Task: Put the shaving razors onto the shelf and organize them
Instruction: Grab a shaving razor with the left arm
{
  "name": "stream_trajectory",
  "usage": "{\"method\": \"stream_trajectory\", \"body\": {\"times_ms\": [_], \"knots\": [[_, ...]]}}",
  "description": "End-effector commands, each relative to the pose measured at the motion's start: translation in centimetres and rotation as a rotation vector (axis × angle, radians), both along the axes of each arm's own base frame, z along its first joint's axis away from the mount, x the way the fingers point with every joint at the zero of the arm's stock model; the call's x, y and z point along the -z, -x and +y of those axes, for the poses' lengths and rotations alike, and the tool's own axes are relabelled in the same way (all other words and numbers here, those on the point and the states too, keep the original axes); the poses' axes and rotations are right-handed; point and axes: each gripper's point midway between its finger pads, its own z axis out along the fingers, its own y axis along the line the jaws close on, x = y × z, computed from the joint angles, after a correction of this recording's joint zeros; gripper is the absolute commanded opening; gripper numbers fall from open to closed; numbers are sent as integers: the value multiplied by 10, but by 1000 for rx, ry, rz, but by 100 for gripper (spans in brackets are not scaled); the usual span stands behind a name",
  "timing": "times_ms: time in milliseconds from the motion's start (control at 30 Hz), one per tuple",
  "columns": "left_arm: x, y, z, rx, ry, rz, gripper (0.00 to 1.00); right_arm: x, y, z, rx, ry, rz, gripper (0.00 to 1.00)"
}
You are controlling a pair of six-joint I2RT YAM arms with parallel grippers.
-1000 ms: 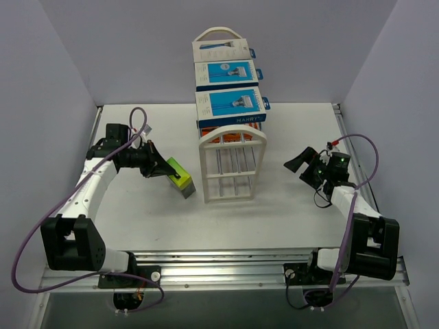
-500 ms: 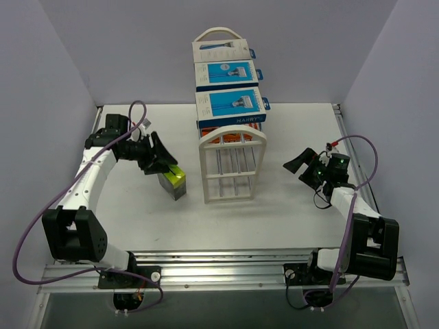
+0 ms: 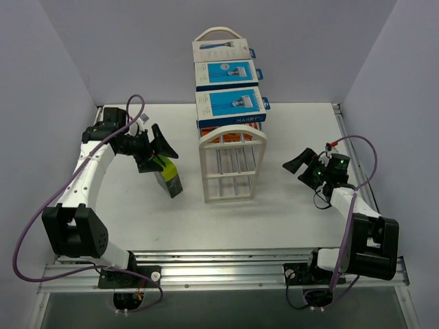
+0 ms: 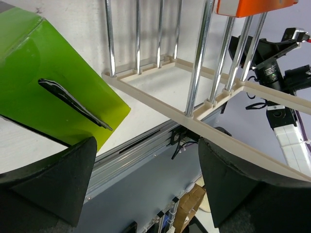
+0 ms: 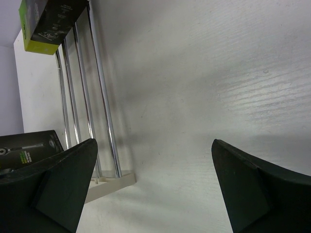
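Observation:
A black-and-lime-green razor box is tilted just left of the cream-white shelf. My left gripper is open right behind it; in the left wrist view its lime face lies beyond the left finger, with nothing between the jaws. Three blue-and-white razor boxes are stacked on the shelf's upper tiers, with an orange one under them, also visible as an orange box. My right gripper is open and empty, right of the shelf.
Through the shelf's chrome bars, the right wrist view shows a black-and-lime box and another black box. White walls enclose the table on three sides. The metal rail with the arm bases runs along the near edge.
My left gripper has opened and let go of the black-and-lime box, which is now tilted just under the open fingers. The right arm has not moved.

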Motion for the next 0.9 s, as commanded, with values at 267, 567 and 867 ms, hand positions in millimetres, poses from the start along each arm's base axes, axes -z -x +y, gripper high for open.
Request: {"method": "stream_trajectory", "body": {"times_ms": [267,567,867], "knots": [[-21,-9,24,-78,-121,-53,94,-10,-1,1,-15,-5,-50,100],[-45,-23,32,-161,-149,-125,94,-9,-1,2,-16,-14,-53,100],[-33,-14,75,-297,-390,-72,94,-4,0,1,-9,-11,-34,100]]}}
